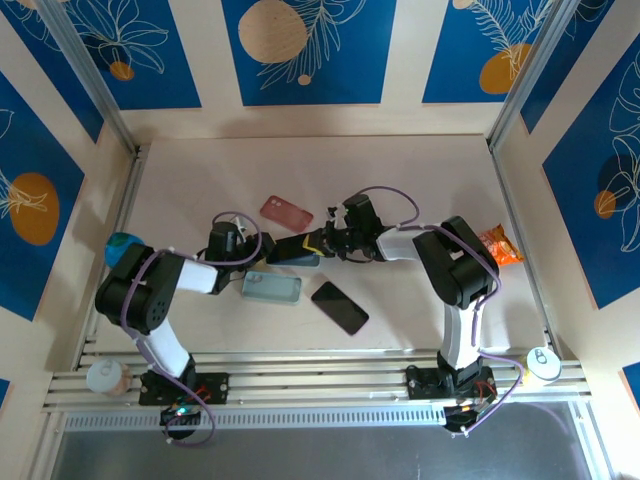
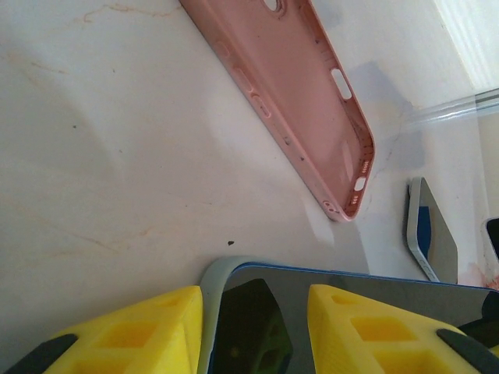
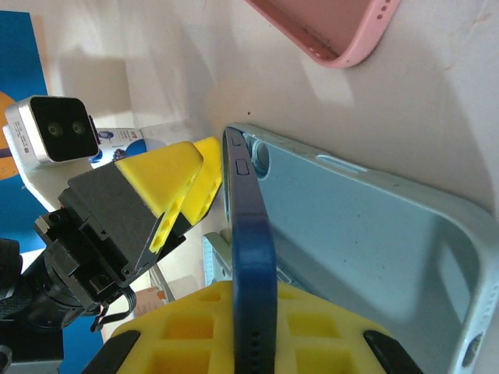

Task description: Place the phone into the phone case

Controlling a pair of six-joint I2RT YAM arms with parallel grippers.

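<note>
Pinching blue phone [image 3: 248, 226] edgewise: right end effector [image 3: 251, 302]

From above, the left gripper [image 1: 266, 250] and right gripper [image 1: 322, 243] are covering both ends of the phone [image 1: 294, 251], which is looking too small to tell whether a case is around it. At the left wrist, the pink case [image 2: 312, 101] is running off the top edge, a grey-rimmed slab [image 2: 431, 234] is being cut by the right edge, and whether that gripper is clamping anything is not showing. At the right wrist, the light blue case [image 3: 374, 257] is running off the right edge, and the phone's near end is passing out of the bottom edge between yellow fingers [image 3: 312, 327].
</note>
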